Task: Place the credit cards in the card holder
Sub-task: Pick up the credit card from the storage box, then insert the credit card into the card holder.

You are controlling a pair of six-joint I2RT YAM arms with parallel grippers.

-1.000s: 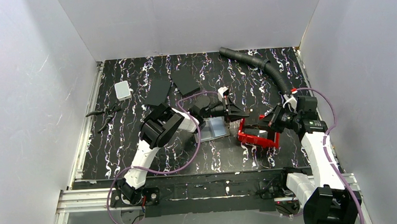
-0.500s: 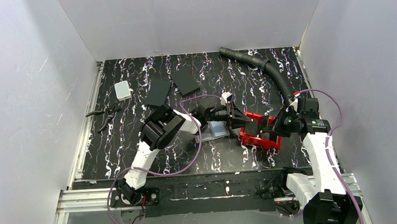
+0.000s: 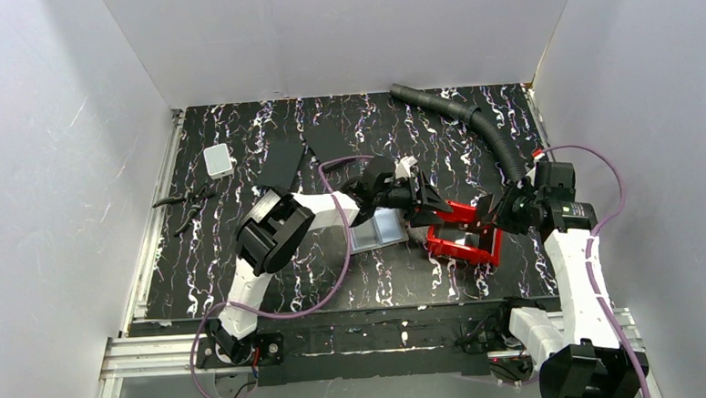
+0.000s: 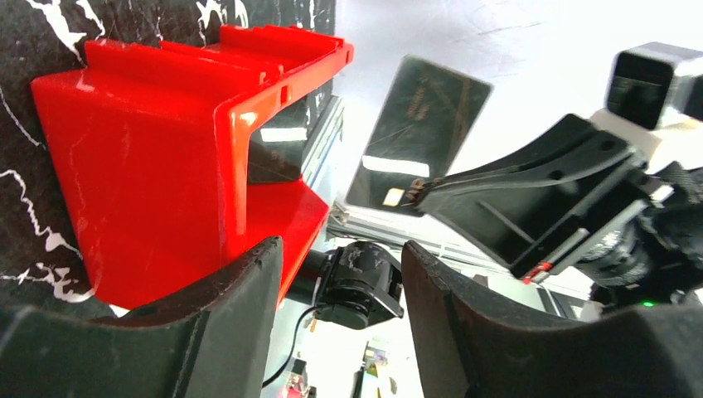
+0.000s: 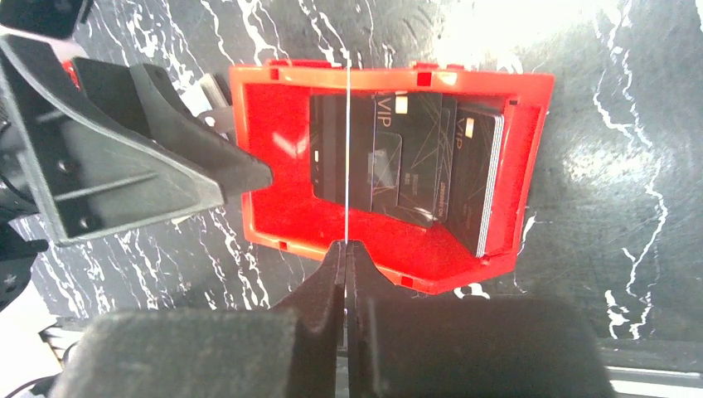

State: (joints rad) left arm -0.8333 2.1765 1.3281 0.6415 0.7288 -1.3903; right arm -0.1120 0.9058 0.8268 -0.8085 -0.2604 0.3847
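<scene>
Grip on the right side looks firm: the right end effector (image 5: 346,246) is closed flat on one short end of a credit card (image 4: 414,133). The card stands up from the fingertips, with its long axis steeply across the line of the fingers. The right wrist view sees it edge-on, only as a thin pale line above the red tray (image 5: 273,215), where the other cards (image 5: 414,157) lie stacked. The left end effector (image 4: 336,265) has its jaws parted to a middle width and holds nothing. It reaches to the tray wall on its own side, near the held card but apart from it.

The card holder (image 3: 375,227) seems to lie open on the bench (image 3: 238,159), just left of the tray and directly below the left wrist. From the held card, the holder is therefore to the left, past the tray wall, with the left end effector between them. The left arm is clearly the nearer one to it.

I judge that the coming move turns on this. Either the card goes to the parted left jaws, or the right arm carries it across the left one. The card shows its flat face to the left wrist, so those jaws would probably have to turn before they can pinch it.
</scene>
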